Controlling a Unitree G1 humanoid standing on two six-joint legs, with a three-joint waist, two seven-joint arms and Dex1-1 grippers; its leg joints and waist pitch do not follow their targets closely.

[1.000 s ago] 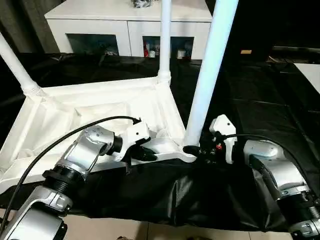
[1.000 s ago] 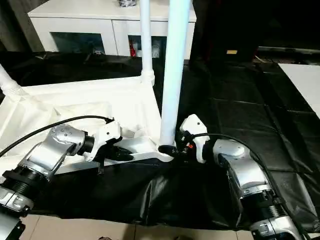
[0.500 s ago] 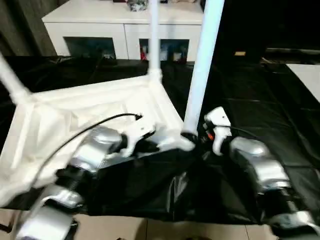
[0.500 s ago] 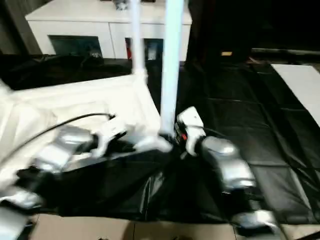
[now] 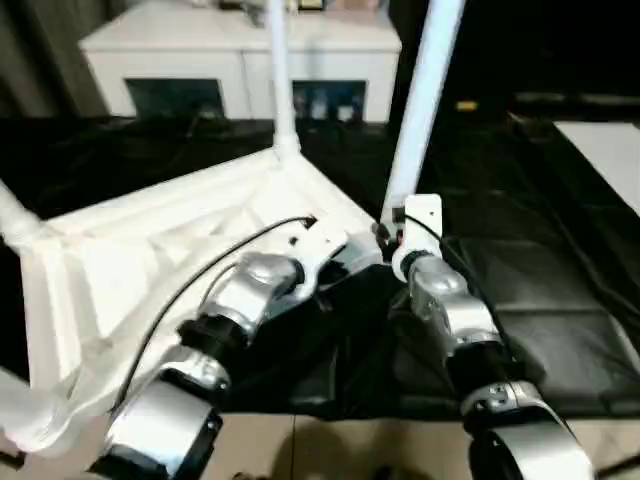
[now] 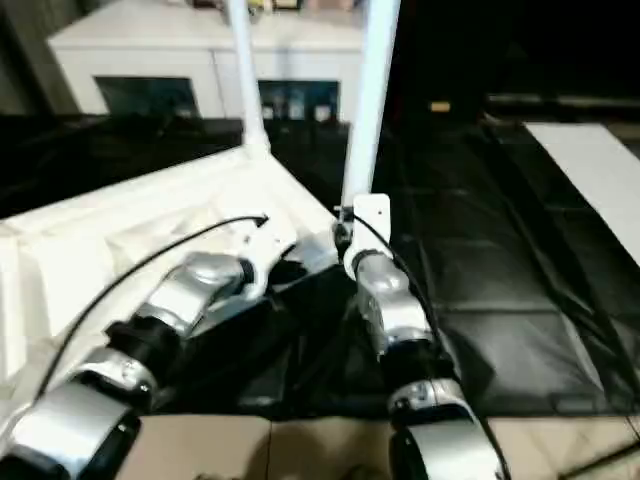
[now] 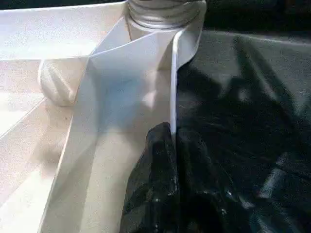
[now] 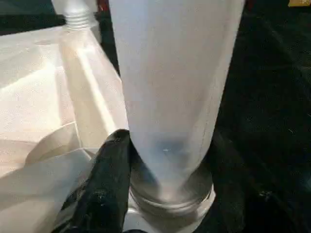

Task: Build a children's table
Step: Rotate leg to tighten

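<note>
My right end effector (image 8: 146,189) grips the upright leg (image 8: 175,87) at its socket; left end effector (image 7: 172,145) is clamped on the tabletop (image 5: 150,250) rim beside it.

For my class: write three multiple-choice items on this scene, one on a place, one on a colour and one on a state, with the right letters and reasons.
1. Where is the right gripper?
A. At the base of the near leg
B. On the cabinet
C. On the floor

2. What colour is the sheet under the tabletop?
A. White
B. Red
C. Black

3. How are the left gripper's jaws?
A. Wide open in the air
B. Shut on the tabletop's rim
C. Holding a loose leg

Answers:
1 A: the right gripper grips the near leg where it meets the corner socket.
2 C: the sheet around the tabletop is black.
3 B: in the left wrist view the left gripper pinches the thin rim wall.
</note>
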